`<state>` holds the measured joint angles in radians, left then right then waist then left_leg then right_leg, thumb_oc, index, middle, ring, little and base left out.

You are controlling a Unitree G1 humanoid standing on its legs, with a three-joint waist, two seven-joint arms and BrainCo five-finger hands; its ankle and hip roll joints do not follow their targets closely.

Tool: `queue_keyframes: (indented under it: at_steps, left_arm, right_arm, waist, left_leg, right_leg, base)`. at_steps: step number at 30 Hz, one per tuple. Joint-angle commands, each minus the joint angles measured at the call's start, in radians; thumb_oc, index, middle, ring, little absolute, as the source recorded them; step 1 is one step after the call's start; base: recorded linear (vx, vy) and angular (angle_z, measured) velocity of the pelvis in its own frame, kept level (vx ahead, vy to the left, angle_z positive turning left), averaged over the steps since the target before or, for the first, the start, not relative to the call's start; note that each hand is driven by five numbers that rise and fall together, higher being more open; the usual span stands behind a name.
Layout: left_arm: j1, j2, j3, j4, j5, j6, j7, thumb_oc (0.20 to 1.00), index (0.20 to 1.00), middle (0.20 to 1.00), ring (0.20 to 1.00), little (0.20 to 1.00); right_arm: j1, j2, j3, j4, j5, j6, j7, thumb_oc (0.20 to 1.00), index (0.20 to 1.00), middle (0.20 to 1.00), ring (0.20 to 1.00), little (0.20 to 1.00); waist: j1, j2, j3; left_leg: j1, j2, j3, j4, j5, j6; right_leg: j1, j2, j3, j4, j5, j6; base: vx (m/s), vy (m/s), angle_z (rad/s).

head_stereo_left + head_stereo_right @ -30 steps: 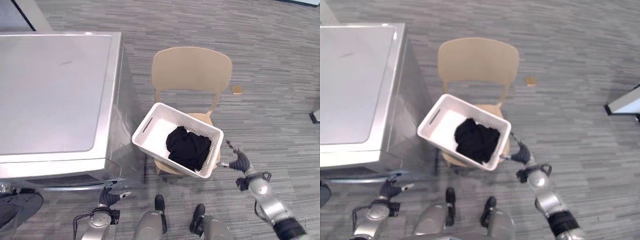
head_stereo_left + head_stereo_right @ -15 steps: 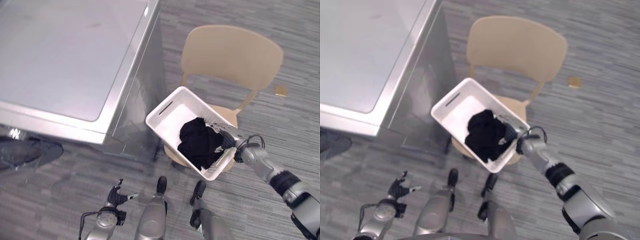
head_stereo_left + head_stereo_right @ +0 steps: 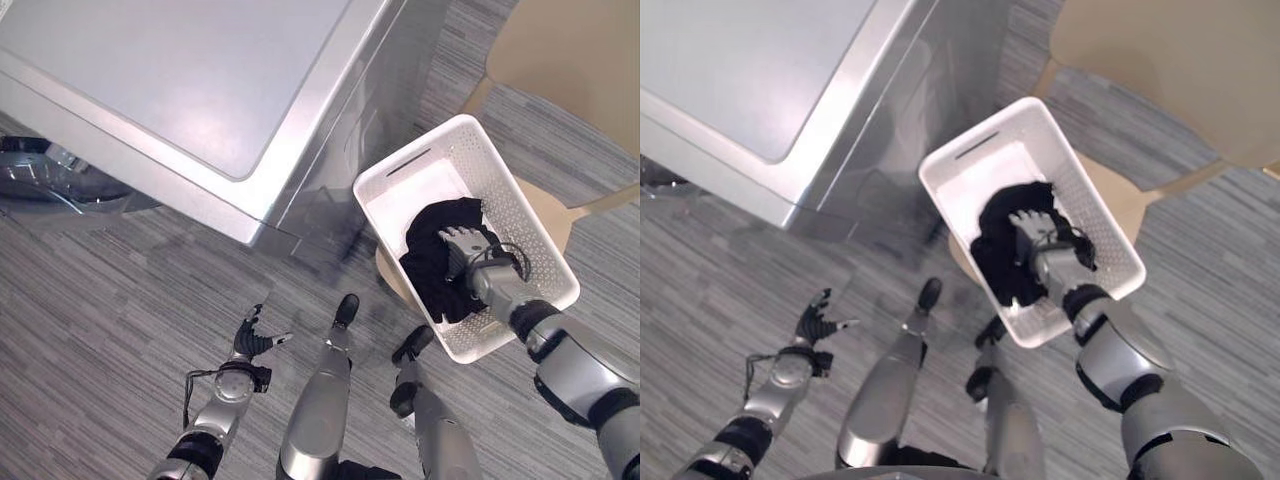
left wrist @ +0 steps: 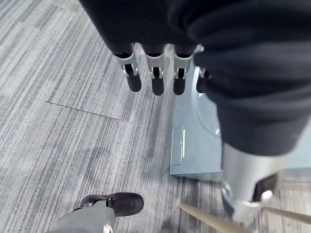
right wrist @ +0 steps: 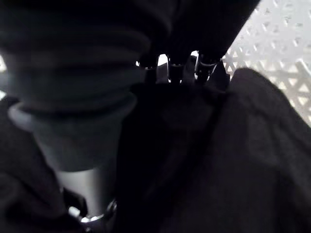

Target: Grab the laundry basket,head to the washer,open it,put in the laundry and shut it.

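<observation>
In the left eye view, the washer [image 3: 200, 90] filled the upper left of the frame, its flat grey lid shut. A white laundry basket [image 3: 540, 250] sat right of centre on the seat of a tan chair [image 3: 560, 60], whose back ran off the upper right corner. A heap of black laundry [image 3: 432, 262] lay in the basket's nearer half. The right hand [image 3: 465, 245] came in from the lower right and rested on top of the black cloth, fingers spread over it; they had not yet closed on the cloth. At the lower left the left hand [image 3: 252, 340] hung over the grey carpet [image 3: 100, 300], fingers loosely spread and holding nothing.

The right eye view gave the same scene: the basket [image 3: 970, 165] at centre, the right hand [image 3: 1035, 228] on the laundry [image 3: 1000, 250], and the left hand [image 3: 820, 322] open at the lower left, well apart from the washer [image 3: 760, 70].

In the left wrist view, the left hand's fingers [image 4: 154, 80] pointed straight out in a row, empty, over the carpet [image 4: 58, 97], with the washer's front [image 4: 194, 145] at right of centre.

In the right wrist view, the fingertips [image 5: 175, 64] pressed into dark laundry [image 5: 233, 160] near the top centre, with the basket's perforated white wall [image 5: 277, 43] in the upper right. The fingers' ends were sunk in the cloth, but had not yet gripped it.
</observation>
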<state>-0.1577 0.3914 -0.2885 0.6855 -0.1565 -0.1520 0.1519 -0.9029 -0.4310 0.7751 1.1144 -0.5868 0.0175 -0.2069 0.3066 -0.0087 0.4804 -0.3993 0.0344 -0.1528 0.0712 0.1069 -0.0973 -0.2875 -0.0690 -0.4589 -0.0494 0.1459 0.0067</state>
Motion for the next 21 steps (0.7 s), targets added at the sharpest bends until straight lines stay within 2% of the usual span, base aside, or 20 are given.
queue_keyframes:
  at_steps: [1, 3, 4, 5, 6, 8, 10, 11, 12, 13, 15, 16, 17, 20, 21]
  left_arm:
    - [0.014, -0.001, -0.016, -0.031, -0.055, -0.025, 0.022, 1.000, 1.000, 1.000, 1.000, 1.000]
    - [0.020, -0.006, -0.008, -0.044, -0.055, -0.023, 0.026, 1.000, 1.000, 1.000, 1.000, 1.000]
    - [0.023, -0.008, -0.005, -0.053, -0.058, -0.023, 0.024, 1.000, 1.000, 1.000, 1.000, 1.000]
    - [0.024, -0.008, -0.005, -0.052, -0.058, -0.022, 0.024, 1.000, 1.000, 1.000, 1.000, 1.000]
    - [0.031, -0.008, 0.002, -0.061, -0.059, -0.023, 0.022, 1.000, 1.000, 1.000, 1.000, 1.000]
    - [0.044, -0.009, 0.010, -0.074, -0.055, -0.023, 0.021, 1.000, 1.000, 1.000, 1.000, 1.000]
    - [0.062, -0.011, 0.019, -0.090, -0.052, -0.022, 0.014, 1.000, 1.000, 1.000, 1.000, 1.000]
    - [0.075, -0.015, 0.027, -0.096, -0.046, -0.020, 0.008, 1.000, 1.000, 1.000, 1.000, 1.000]
    - [0.075, -0.015, 0.026, -0.096, -0.046, -0.019, 0.008, 1.000, 1.000, 1.000, 1.000, 1.000]
    - [0.092, -0.017, 0.041, -0.103, -0.041, -0.014, 0.000, 1.000, 1.000, 1.000, 1.000, 1.000]
    - [0.110, -0.019, 0.056, -0.110, -0.039, -0.011, -0.007, 1.000, 1.000, 1.000, 1.000, 1.000]
    - [0.111, -0.019, 0.055, -0.110, -0.039, -0.011, -0.007, 1.000, 1.000, 1.000, 1.000, 1.000]
    - [0.134, -0.015, 0.080, -0.114, -0.037, 0.000, -0.021, 1.000, 1.000, 1.000, 1.000, 1.000]
    - [0.161, -0.006, 0.104, -0.123, -0.031, 0.008, -0.032, 1.000, 1.000, 1.000, 1.000, 1.000]
    - [0.191, -0.005, 0.126, -0.131, -0.026, 0.017, -0.046, 1.000, 1.000, 1.000, 1.000, 1.000]
  right_arm:
    - [0.070, -0.021, 0.008, -0.107, 0.075, 0.000, -0.014, 0.200, 0.200, 0.200, 0.200, 0.200]
    - [0.091, -0.041, -0.028, -0.169, 0.105, -0.006, -0.032, 0.200, 0.200, 0.200, 0.200, 0.200]
    - [0.103, -0.055, -0.049, -0.202, 0.116, -0.008, -0.038, 0.200, 0.200, 0.200, 0.200, 0.200]
    - [0.104, -0.056, -0.047, -0.203, 0.115, -0.008, -0.037, 0.200, 0.200, 0.200, 0.200, 0.200]
    - [0.117, -0.074, -0.071, -0.236, 0.125, -0.009, -0.045, 0.200, 0.200, 0.200, 0.200, 0.200]
    - [0.143, -0.097, -0.121, -0.304, 0.158, -0.020, -0.061, 0.200, 0.200, 0.200, 0.200, 0.200]
    - [0.174, -0.121, -0.175, -0.373, 0.192, -0.032, -0.078, 0.200, 0.200, 0.200, 0.200, 0.200]
    - [0.222, -0.127, -0.239, -0.453, 0.242, -0.047, -0.090, 0.200, 0.200, 0.200, 0.200, 0.200]
    - [0.224, -0.128, -0.240, -0.455, 0.242, -0.046, -0.090, 0.200, 0.200, 0.200, 0.200, 0.200]
    - [0.289, -0.124, -0.316, -0.547, 0.297, -0.065, -0.095, 0.200, 0.200, 0.200, 0.200, 0.200]
    - [0.366, -0.106, -0.393, -0.615, 0.368, -0.090, -0.093, 0.200, 0.200, 0.200, 0.200, 0.200]
    - [0.369, -0.107, -0.394, -0.618, 0.368, -0.089, -0.093, 0.200, 0.200, 0.200, 0.200, 0.200]
    - [0.444, -0.090, -0.456, -0.695, 0.419, -0.113, -0.078, 0.200, 0.200, 0.200, 0.200, 0.200]
    - [0.517, -0.071, -0.514, -0.769, 0.486, -0.135, -0.053, 0.200, 0.200, 0.200, 0.200, 0.200]
    - [0.586, -0.058, -0.558, -0.858, 0.535, -0.154, -0.013, 0.200, 0.200, 0.200, 0.200, 0.200]
  waist:
    - [-0.013, 0.001, -0.050]
    - [-0.023, -0.006, -0.053]
    - [-0.026, -0.004, -0.050]
    - [-0.027, -0.007, -0.055]
    - [-0.032, -0.006, -0.054]
    - [-0.042, -0.009, -0.058]
    - [-0.054, -0.013, -0.065]
    - [-0.067, -0.014, -0.076]
    - [-0.066, -0.014, -0.076]
    - [-0.083, -0.016, -0.094]
    - [-0.099, -0.018, -0.114]
    - [-0.098, -0.018, -0.114]
    - [-0.113, -0.022, -0.138]
    - [-0.128, -0.026, -0.163]
    - [-0.146, -0.032, -0.189]
  left_leg:
    - [-0.019, -0.036, 0.063, -0.053, 0.012, 0.022]
    - [-0.007, -0.034, 0.066, -0.061, 0.010, 0.022]
    - [-0.014, -0.037, 0.069, -0.058, 0.032, 0.028]
    - [0.000, -0.034, 0.067, -0.064, 0.010, 0.022]
    - [-0.007, -0.036, 0.072, -0.060, 0.031, 0.029]
    - [0.009, -0.034, 0.078, -0.063, 0.027, 0.030]
    - [0.029, -0.032, 0.085, -0.066, 0.021, 0.031]
    - [0.047, -0.030, 0.093, -0.066, 0.014, 0.032]
    - [0.048, -0.030, 0.093, -0.067, 0.014, 0.032]
    - [0.072, -0.030, 0.100, -0.068, 0.002, 0.037]
    - [0.102, -0.032, 0.109, -0.068, -0.012, 0.043]
    - [0.103, -0.032, 0.109, -0.068, -0.012, 0.043]
    - [0.135, -0.033, 0.115, -0.065, -0.029, 0.050]
    - [0.172, -0.034, 0.127, -0.066, -0.044, 0.057]
    - [0.206, -0.037, 0.137, -0.063, -0.061, 0.065]
  right_leg:
    - [-0.013, -0.040, 0.070, 0.144, -0.195, 0.103]
    - [-0.002, -0.037, 0.074, 0.135, -0.193, 0.104]
    - [-0.005, -0.040, 0.063, 0.129, -0.169, 0.098]
    - [0.004, -0.036, 0.074, 0.130, -0.191, 0.104]
    - [0.002, -0.039, 0.065, 0.125, -0.167, 0.099]
    - [0.013, -0.038, 0.073, 0.122, -0.165, 0.099]
    - [0.027, -0.038, 0.081, 0.118, -0.164, 0.100]
    - [0.046, -0.040, 0.083, 0.115, -0.164, 0.101]
    - [0.047, -0.040, 0.083, 0.115, -0.164, 0.101]
    - [0.071, -0.044, 0.087, 0.113, -0.165, 0.103]
    - [0.096, -0.049, 0.091, 0.109, -0.166, 0.106]
    - [0.098, -0.049, 0.092, 0.109, -0.166, 0.106]
    - [0.128, -0.052, 0.098, 0.104, -0.169, 0.107]
    - [0.160, -0.056, 0.103, 0.098, -0.171, 0.111]
    - [0.190, -0.059, 0.111, 0.090, -0.172, 0.115]
  base:
    - [0.00, 0.000, 0.00]
    - [-0.05, 0.012, -0.01]
    - [0.00, 0.000, 0.00]
    - [-0.10, 0.041, 0.00]
    - [0.00, 0.000, 0.00]
    - [-0.05, 0.024, -0.01]
    - [-0.01, 0.018, -0.05]
    - [-0.01, 0.014, -0.13]
    - [0.02, 0.027, -0.22]
    - [0.03, 0.026, -0.21]
    - [0.04, 0.030, -0.12]
    - [0.09, 0.044, -0.10]
    - [0.07, 0.032, -0.17]
    - [0.09, 0.080, -0.22]
    - [0.05, 0.058, -0.15]
